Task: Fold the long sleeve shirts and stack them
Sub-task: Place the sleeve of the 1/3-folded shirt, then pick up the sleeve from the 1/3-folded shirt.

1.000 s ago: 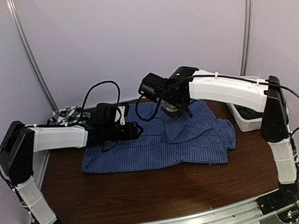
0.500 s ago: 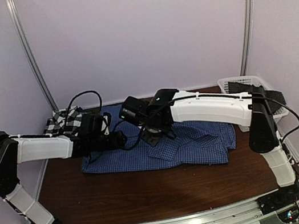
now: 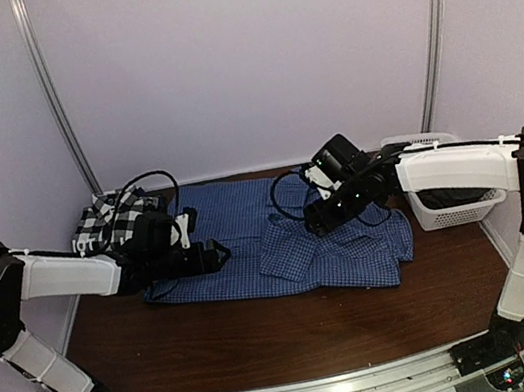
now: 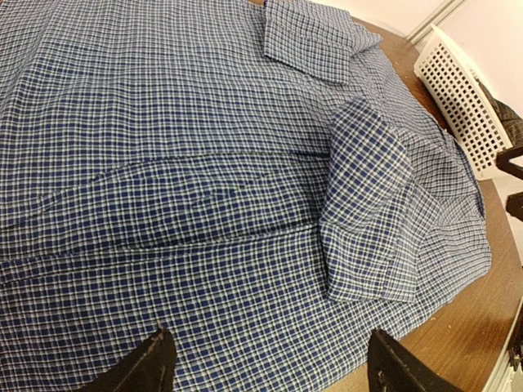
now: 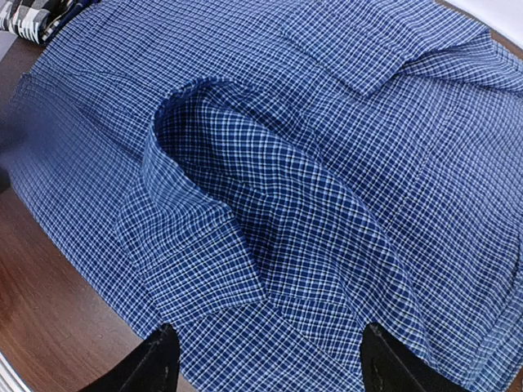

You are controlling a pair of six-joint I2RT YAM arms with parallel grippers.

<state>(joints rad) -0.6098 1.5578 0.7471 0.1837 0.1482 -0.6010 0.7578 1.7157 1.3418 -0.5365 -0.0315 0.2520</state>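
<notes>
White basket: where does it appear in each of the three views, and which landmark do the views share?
Top external: the white basket is at the far right, just beside the blue check shirt.
Left wrist: it is in the upper right corner, past the shirt's edge.
Right wrist: it is not in this picture.
Shared landmark: the folded-over sleeve of the blue check shirt shows in all three views.

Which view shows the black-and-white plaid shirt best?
Top external: most of the plaid shirt is in view, bunched at the far left. Right wrist catches only a corner at its top-left edge; left wrist shows none of it.
</notes>
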